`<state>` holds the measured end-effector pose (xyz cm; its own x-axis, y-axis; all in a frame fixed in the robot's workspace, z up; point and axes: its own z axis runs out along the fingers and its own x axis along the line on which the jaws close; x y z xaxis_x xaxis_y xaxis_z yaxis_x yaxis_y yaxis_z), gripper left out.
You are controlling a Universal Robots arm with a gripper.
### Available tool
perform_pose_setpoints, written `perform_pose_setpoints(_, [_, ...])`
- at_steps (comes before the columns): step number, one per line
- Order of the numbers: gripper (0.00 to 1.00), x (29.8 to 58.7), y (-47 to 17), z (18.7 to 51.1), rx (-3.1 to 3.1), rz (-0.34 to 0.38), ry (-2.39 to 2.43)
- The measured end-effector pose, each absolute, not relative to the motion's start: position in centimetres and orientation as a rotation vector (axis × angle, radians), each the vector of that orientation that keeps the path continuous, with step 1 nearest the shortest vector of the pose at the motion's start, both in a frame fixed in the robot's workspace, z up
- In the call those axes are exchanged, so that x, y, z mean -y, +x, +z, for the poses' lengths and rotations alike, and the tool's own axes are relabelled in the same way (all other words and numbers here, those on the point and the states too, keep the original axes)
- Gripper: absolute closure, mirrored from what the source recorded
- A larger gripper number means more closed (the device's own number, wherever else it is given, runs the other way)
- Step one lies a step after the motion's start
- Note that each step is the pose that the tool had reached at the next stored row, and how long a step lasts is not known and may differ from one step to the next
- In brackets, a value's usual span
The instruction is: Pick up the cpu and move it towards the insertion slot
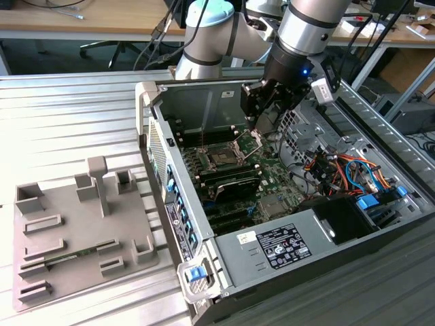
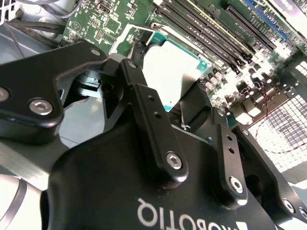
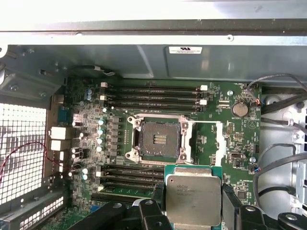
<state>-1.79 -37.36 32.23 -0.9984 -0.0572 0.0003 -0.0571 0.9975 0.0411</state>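
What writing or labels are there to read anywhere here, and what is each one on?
White lettering on the gripper body: upside down and cut off at the picture's edge, not readable whole.
Print on the cpu top: too small to read.
White label on the computer case: too small to read.
Sticker on the case's inner wall: blurred, unreadable.

surface: ribbed grey metal table (image 1: pixel 75 115) | on it, toward the exterior view's left: flat grey tray (image 1: pixel 61 238) with raised blocks and an upright post | just beside the tray, toward the exterior view's right: open computer case (image 1: pixel 272 255) lying on its side
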Motion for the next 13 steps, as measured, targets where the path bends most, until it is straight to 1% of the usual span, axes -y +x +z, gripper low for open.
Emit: perform_pose_setpoints(13, [0.45,36.3,-1.8,32.0,3.138,-0.065,0.09])
